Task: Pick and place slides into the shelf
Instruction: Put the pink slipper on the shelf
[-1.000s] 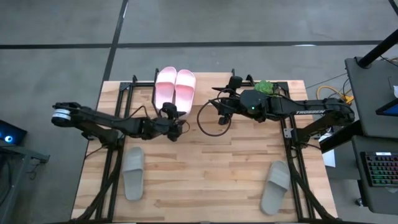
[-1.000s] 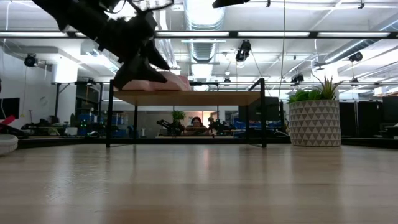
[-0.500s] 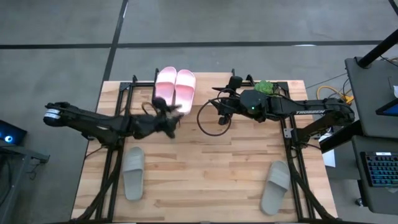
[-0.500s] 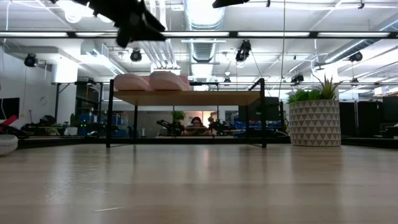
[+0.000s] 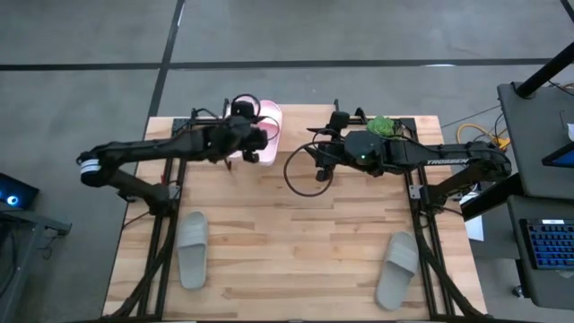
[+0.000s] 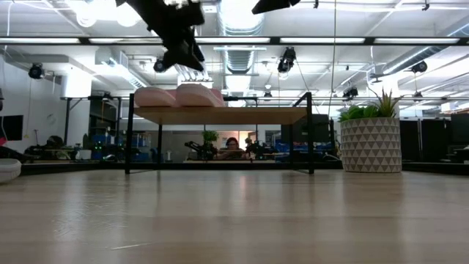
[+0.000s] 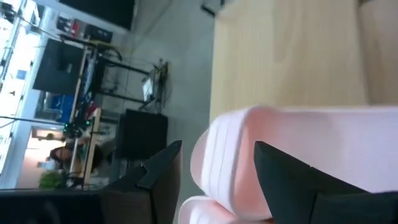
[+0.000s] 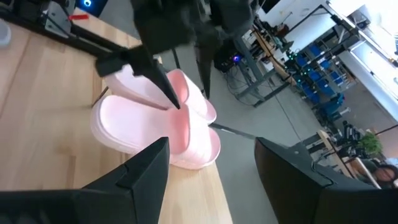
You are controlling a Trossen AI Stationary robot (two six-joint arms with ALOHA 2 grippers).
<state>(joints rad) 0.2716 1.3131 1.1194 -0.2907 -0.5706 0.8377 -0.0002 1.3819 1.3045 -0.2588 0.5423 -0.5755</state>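
Note:
The two light pink slides (image 5: 254, 118) lie side by side, soles down, on the left end of the shelf's plank top (image 6: 242, 115); they also show in the low view (image 6: 179, 96). My left gripper (image 5: 254, 148) hangs open above them (image 6: 183, 51), apart from them; in its wrist view the fingers (image 7: 214, 168) stand on either side of one pink slide (image 7: 298, 149). My right gripper (image 5: 317, 166) is open and empty (image 8: 214, 162) over the right part of the shelf top. Two grey slides lie on the table, near left (image 5: 191, 249) and near right (image 5: 397, 269).
A potted green plant (image 5: 384, 126) in a white patterned pot (image 6: 370, 143) stands at the far right beside the shelf. The right part of the shelf top (image 5: 296, 124) is bare. A cable (image 5: 300, 170) loops under my right arm. People sit in the room behind.
My left gripper has risen from shelf height at the front of the pink slides, swung a little toward the table's left, then gone toward the far edge and turned, and now hangs over the pink pair. The slides have kept still on the shelf.

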